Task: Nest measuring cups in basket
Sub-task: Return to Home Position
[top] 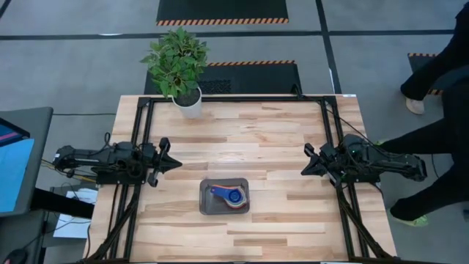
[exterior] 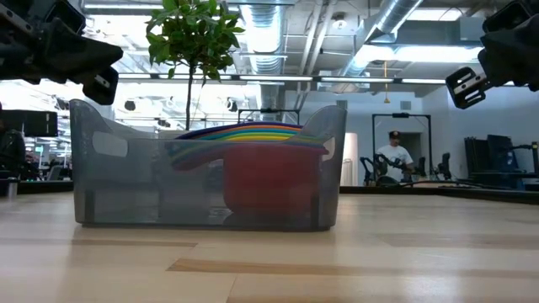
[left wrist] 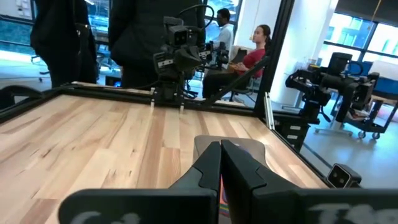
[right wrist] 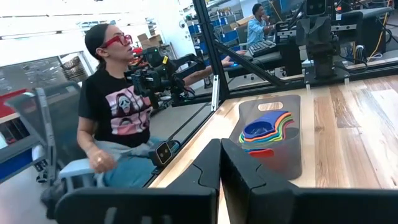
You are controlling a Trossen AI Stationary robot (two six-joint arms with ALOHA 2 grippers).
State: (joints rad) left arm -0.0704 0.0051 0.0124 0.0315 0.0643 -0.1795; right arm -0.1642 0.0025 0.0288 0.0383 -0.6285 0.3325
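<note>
**Cups nested in basket, both arms out at the sides**

You've got the basket (top: 207, 207) on the table (top: 293, 136), a little front of the middle, approx mid-width, btwn the two arms. Every one of the measuring cups (top: 227, 195) you can see sits inside it, stacked one in another. The dark blue cup (top: 235, 196) is on top in the high view. The red cup (exterior: 274, 181) is lowest in the low view, w/ coloured rims fanned above it. Handles point toward the left arm's side.

Left gripper (top: 174, 163) hangs over the table's left side, well apart from the basket, fingers pressed together, nothing btwn them. Right gripper (top: 305, 169) is over the right side, also well apart, fingers pressed together, empty.

Plant pot (top: 188, 104) stands at the back edge, left of ctr. A person (right wrist: 115, 106) sits beyond the table in the right wrist view.
</note>
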